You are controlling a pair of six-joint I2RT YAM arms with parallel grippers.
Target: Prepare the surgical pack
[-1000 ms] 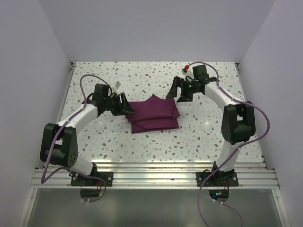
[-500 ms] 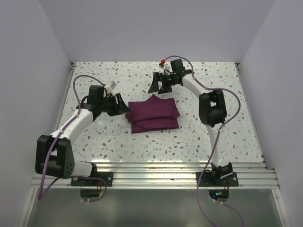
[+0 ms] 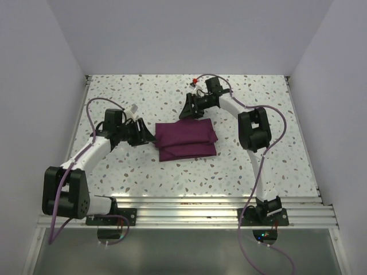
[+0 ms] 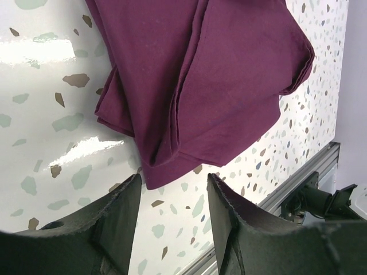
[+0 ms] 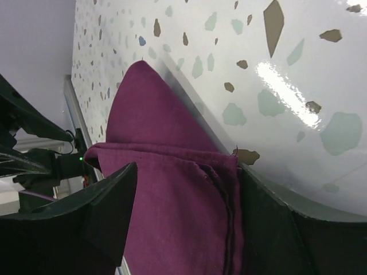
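Folded flat at the middle of the speckled table [image 3: 143,172]: the surgical pack [image 3: 186,140]. At its left side, the left gripper [image 3: 148,136] half open, a corner of cloth just ahead of the fingertips. At the far edge, the right gripper [image 3: 189,109] open too, cloth between the fingers, not pinched.

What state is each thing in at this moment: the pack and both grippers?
surgical pack: folded into a flat bundle, lying on the table, not lifted.
left gripper: open, the pack's corner just ahead of its gap.
right gripper: open, straddling the pack's far edge.
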